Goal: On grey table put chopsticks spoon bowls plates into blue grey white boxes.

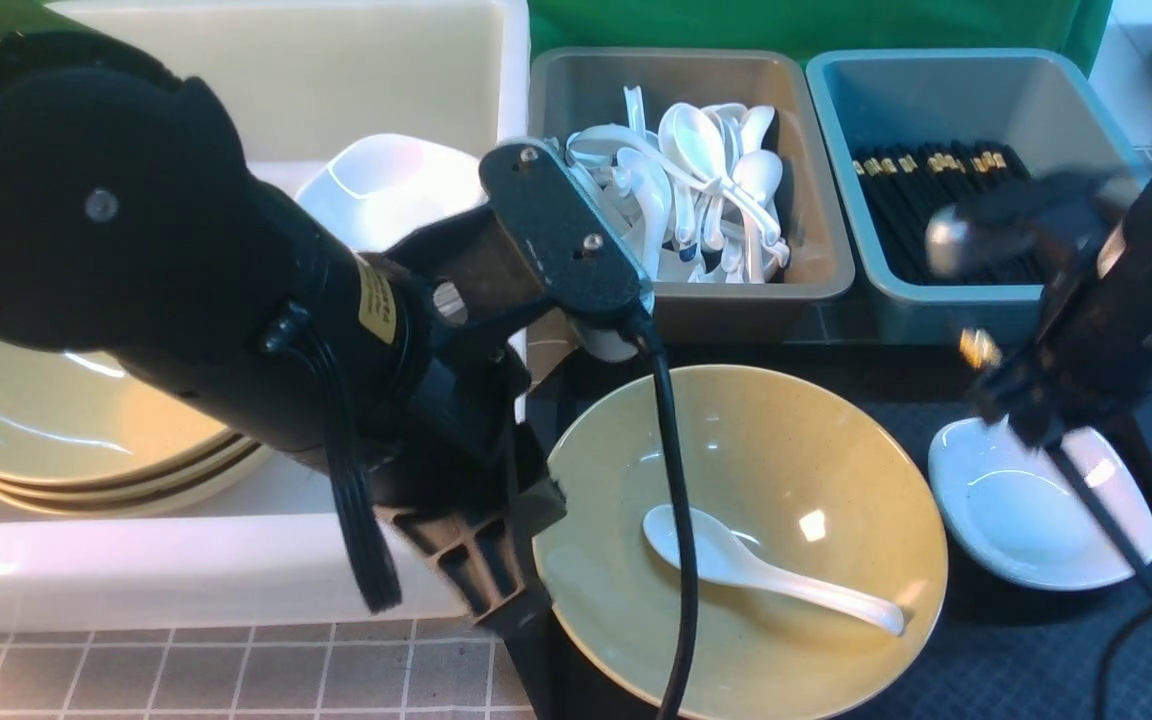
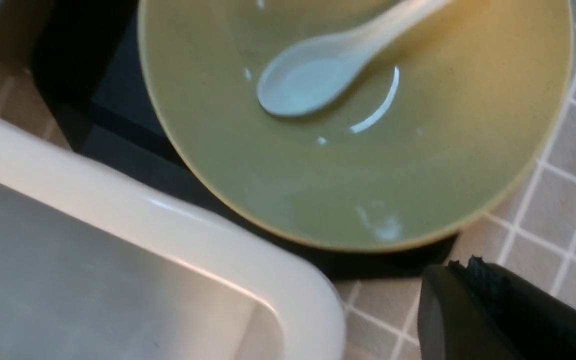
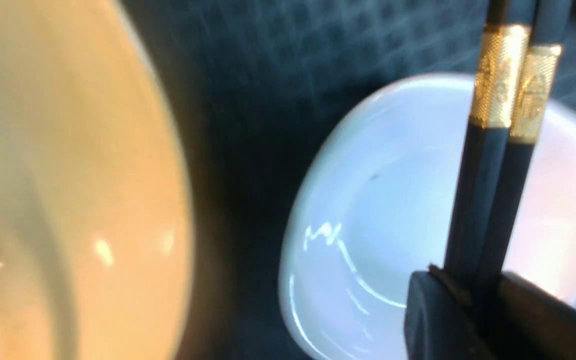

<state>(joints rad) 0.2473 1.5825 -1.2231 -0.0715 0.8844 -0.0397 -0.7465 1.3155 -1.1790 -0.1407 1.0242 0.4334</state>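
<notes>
The right tool [image 3: 460, 295] grips the chopsticks [image 3: 483, 175] above the small dish [image 3: 368, 225] at right, the left tool [image 2: 468, 272] is closed, and the near bowl [image 1: 736, 640] and its spoon [image 1: 736, 560] await sorting.

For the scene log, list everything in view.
chopsticks: two, black with gold bands, in the right end effector
spoon: one, white, in the bowl
bowl: one, yellow, on the tray
small dish: one, white, on the tray
tray: one, dark
stacked bowls: several, yellow, in the white box
white dishware: at least one, in the white box
white box: one, left
grey box: one, holding many white spoons
blue box: one, holding many black chopsticks
table: one, grey, tiled
backdrop: green
arms: two, black
end effectors: left, right
</notes>
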